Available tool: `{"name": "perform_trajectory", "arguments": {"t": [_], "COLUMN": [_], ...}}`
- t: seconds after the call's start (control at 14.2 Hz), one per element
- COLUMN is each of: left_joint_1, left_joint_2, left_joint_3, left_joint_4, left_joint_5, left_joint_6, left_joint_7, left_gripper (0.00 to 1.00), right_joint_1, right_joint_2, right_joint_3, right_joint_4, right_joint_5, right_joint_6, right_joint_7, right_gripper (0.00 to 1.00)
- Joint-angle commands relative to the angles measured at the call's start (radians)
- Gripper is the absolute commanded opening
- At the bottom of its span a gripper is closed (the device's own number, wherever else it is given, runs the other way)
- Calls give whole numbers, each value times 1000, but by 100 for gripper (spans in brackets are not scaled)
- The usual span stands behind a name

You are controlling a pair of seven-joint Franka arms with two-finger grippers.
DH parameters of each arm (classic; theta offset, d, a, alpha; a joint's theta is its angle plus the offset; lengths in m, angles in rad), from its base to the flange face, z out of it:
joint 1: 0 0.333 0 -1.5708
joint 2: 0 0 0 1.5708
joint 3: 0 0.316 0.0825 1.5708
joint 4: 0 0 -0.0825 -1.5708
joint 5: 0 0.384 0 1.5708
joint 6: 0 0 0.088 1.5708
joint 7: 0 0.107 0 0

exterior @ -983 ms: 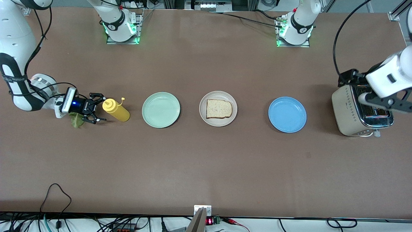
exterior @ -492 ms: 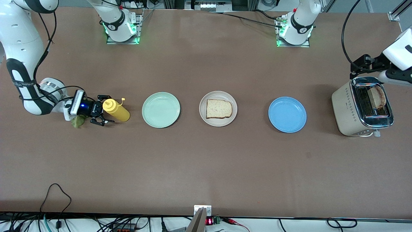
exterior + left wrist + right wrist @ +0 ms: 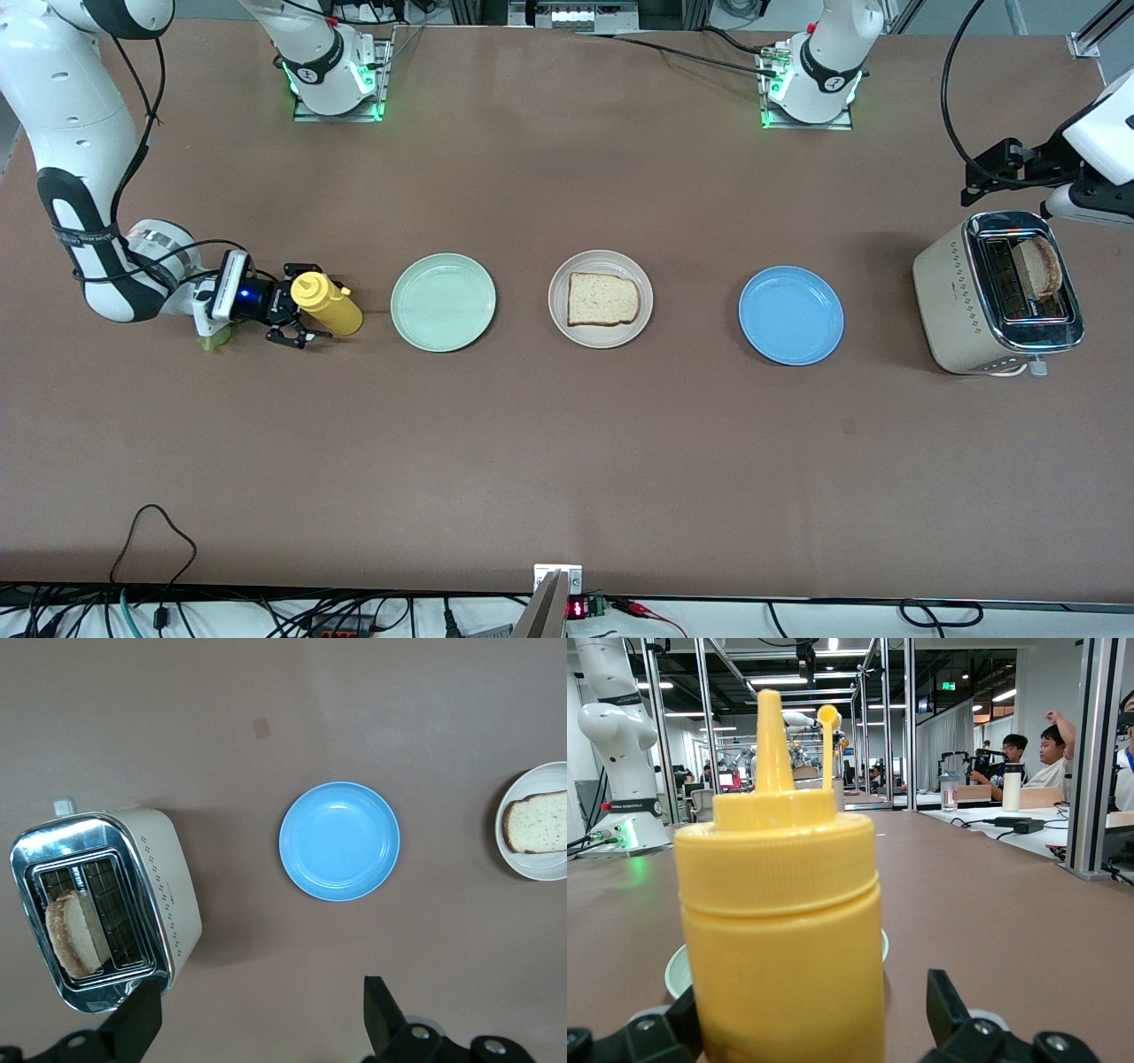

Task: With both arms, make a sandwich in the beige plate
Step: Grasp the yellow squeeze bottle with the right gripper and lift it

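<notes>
While the right gripper (image 3: 299, 312), open, straddles a yellow squeeze bottle (image 3: 328, 304) at mid-left of the frame, one slice of bread (image 3: 602, 299) lies on the beige plate (image 3: 559, 276) at centre. The left gripper (image 3: 257, 1028) hangs open above the toaster (image 3: 948, 301) at right, where a second slice (image 3: 1038, 267) stands: light, crumbly, best pinched at its crust.

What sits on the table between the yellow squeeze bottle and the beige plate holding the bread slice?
The mint-green plate, empty, lies between the yellow squeeze bottle and the beige plate; the front view shows it.

A brown table (image 3: 567, 461) filled the lab; cables (image 3: 159, 611) trailed along its near edge; metal frame posts (image 3: 908, 722) and bright ceiling strip lights (image 3: 775, 680) stood above.
</notes>
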Motion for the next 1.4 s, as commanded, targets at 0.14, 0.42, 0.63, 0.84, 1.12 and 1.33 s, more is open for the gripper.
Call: {"name": "perform_trajectory", "arguments": {"t": [0.14, 0.42, 0.63, 0.84, 1.12, 1.33], "left_joint_1": [-15, -10, -15, -15, -12, -17], "left_joint_2": [33, 40, 54, 66, 76, 76], "left_joint_3": [-25, -25, -30, -37, -37, -45], "left_joint_4": [38, 51, 50, 51, 54, 53], "left_joint_5": [-5, -8, -8, -6, -6, -6], "left_joint_6": [-83, -84, -92, -92, -87, -87], "left_joint_7": [-12, -12, -12, -13, -12, -12], "left_gripper": [100, 100, 100, 100, 100, 100], "right_joint_1": [16, 16, 28, 96, 201, 289], "right_joint_2": [9, 6, -9, -69, -218, -293], "right_joint_3": [-4, -7, -12, -35, -47, -46], "right_joint_4": [8, 9, 14, 22, 22, 22], "right_joint_5": [21, 17, 8, -12, -90, -167], "right_joint_6": [-10, -3, 13, 72, 285, 428], "right_joint_7": [-16, -13, 19, 113, 310, 441], "right_gripper": [81, 31, 30, 30, 30, 30]}}
